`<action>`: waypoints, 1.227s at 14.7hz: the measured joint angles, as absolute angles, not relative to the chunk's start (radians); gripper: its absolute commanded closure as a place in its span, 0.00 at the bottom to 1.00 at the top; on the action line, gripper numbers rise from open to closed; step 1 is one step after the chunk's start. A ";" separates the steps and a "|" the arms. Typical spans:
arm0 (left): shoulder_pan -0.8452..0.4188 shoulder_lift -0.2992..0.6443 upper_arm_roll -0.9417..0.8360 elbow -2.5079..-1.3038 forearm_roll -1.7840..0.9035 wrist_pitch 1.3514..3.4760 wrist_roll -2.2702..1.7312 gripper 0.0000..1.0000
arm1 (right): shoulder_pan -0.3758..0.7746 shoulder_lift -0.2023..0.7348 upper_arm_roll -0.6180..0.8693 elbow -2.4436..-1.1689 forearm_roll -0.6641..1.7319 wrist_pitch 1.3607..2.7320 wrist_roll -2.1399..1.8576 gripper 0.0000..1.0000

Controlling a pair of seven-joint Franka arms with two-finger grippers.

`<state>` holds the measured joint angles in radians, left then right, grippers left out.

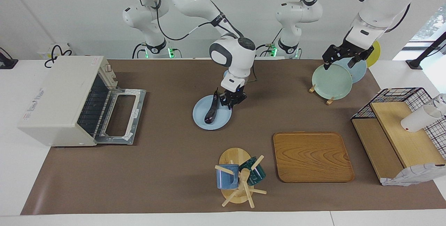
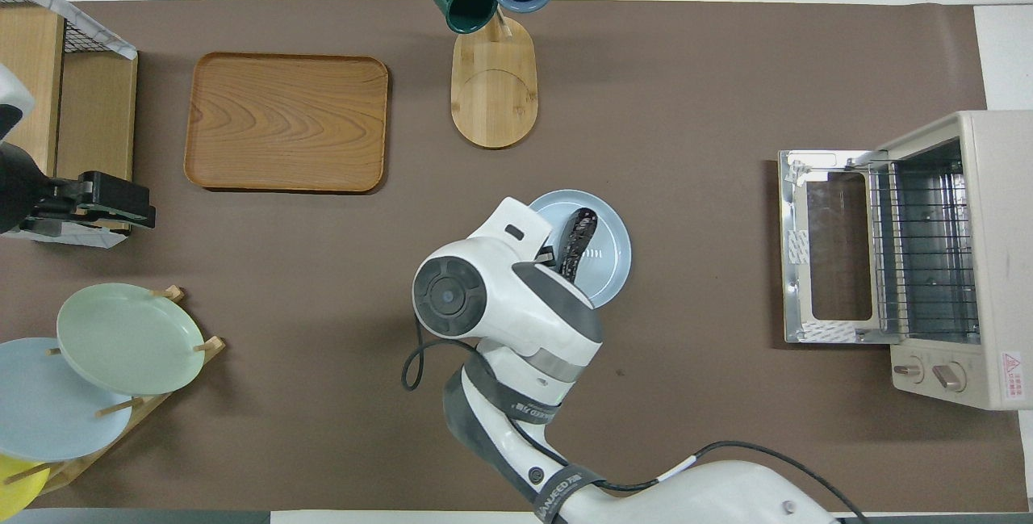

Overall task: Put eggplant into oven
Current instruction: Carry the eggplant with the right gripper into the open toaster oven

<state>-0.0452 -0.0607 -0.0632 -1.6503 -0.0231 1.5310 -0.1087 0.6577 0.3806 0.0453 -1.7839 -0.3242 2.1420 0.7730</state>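
The eggplant (image 1: 211, 109) lies long and dark on a light blue plate (image 1: 217, 123) in the middle of the brown mat; both also show in the overhead view, the eggplant (image 2: 577, 237) on the plate (image 2: 609, 253). My right gripper (image 1: 230, 103) is shut on the plate's rim at the edge away from the oven. In the overhead view the right wrist hides its fingers. The off-white oven (image 1: 59, 97) stands at the right arm's end of the table with its door (image 1: 122, 114) dropped open and its wire rack bare. My left gripper (image 1: 343, 59) hangs open near the plate rack.
A mug tree (image 1: 240, 177) with two mugs and a wooden tray (image 1: 312, 156) lie farther from the robots than the plate. A rack with a green plate (image 1: 331, 81) and a wire-and-wood shelf (image 1: 400, 121) stand at the left arm's end.
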 measured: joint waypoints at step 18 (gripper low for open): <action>-0.033 -0.061 -0.068 -1.650 -0.023 1.533 -0.109 0.00 | -0.073 -0.015 0.044 -2.193 -0.328 2.177 0.081 1.00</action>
